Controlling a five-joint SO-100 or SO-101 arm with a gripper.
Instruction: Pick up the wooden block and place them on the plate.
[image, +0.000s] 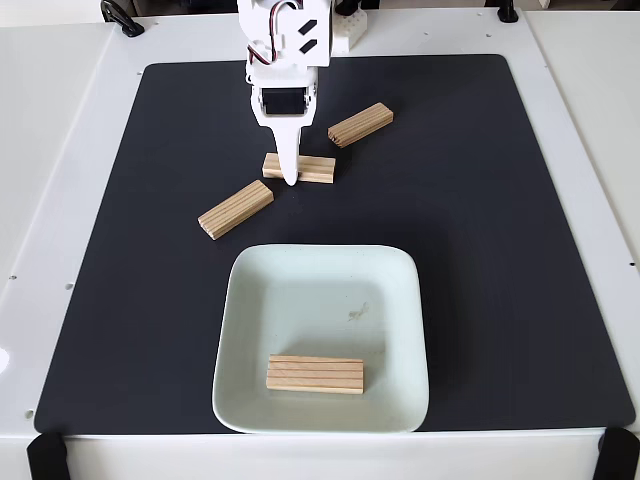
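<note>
While one wooden block (315, 374) is already found lying flat in the near part of the plate (400, 290), three others are seen on the black mat (500, 250) that covers the white bench (60, 150).

Furthest left in the fixed view, an angled block (236, 209) is laid on the mat, just beyond the plate's far-left corner. Slightly to its right and further away, a middle block (299, 167) is laid crosswise, and the white arm (285, 60) is reached down over it, so that the jaws (289, 178) are set at the block's near edge. A single pale fingertip is presented to the camera; whether the jaws are parted or closed, and whether the block is actually gripped, cannot be told from this angle. Further right and far, a third loose block (361, 124) is laid at a slant, apart from the arm. The plate is placed near and centre, with a small brownish mark (357, 313) inside it.

The step in hand is judged to be the approach to, or grasp of, the middle block. For the next move, a firm closure across the block's narrow width would be called for, followed by a lift clear of the mat and a carry toward the near side, with the block released on a bare part of the plate beside the one already there.
</note>
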